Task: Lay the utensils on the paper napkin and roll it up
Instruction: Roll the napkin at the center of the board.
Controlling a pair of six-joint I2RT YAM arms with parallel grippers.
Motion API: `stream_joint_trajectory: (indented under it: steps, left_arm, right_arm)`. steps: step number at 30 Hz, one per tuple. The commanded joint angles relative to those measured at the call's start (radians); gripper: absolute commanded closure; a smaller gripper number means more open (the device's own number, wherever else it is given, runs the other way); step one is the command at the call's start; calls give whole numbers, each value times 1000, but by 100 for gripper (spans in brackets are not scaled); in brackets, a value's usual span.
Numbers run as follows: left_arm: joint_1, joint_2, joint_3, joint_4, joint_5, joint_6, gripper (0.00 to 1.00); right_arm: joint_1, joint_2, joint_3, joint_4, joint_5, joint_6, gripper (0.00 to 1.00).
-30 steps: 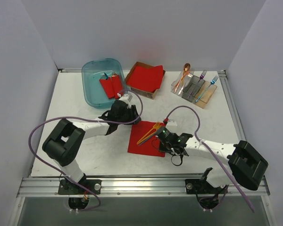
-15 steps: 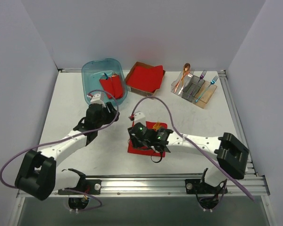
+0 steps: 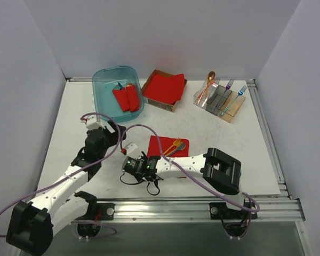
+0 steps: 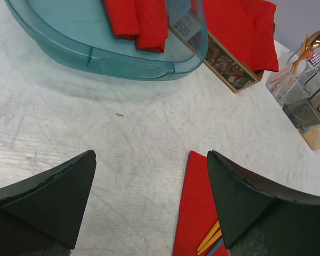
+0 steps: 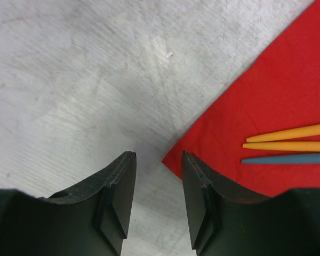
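The red paper napkin point(image 3: 162, 144) lies flat on the table. On it lie the utensils point(image 3: 174, 146), two orange-yellow handles point(image 5: 288, 138) and a blue one point(image 5: 285, 158). My right gripper point(image 5: 157, 160) hovers low at the napkin's near-left corner, jaws partly open with nothing between them; the corner lies just ahead of its right finger. In the top view that right gripper point(image 3: 134, 164) is left of the napkin. My left gripper point(image 4: 149, 157) stands wide open over bare table, to the left of the napkin point(image 4: 194, 213), and shows in the top view as left gripper point(image 3: 108, 132).
A blue transparent bin point(image 3: 104, 104) with red rolled bundles point(image 3: 125, 97) stands at the back left. Beside it is a cardboard box of red napkins point(image 3: 164, 89). A clear holder with spare cutlery point(image 3: 220, 100) is at the back right.
The left arm pulled back to the left and its jaws opened wide. The right arm swept left across the napkin to its near-left corner and opened partly.
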Motion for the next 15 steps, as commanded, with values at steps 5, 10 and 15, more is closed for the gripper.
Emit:
stream_joint_trajectory:
  steps: [5, 10, 15]
  left_arm:
    - [5, -58, -46, 84, -40, -25, 6]
    - [5, -40, -35, 78, -35, -25, 6]
    - [5, -26, -32, 78, -29, -27, 6]
  right_arm:
    - [15, 22, 51, -107, 114, 12, 57]
    - [29, 48, 68, -133, 135, 21, 60]
    - [41, 54, 68, -136, 134, 33, 63]
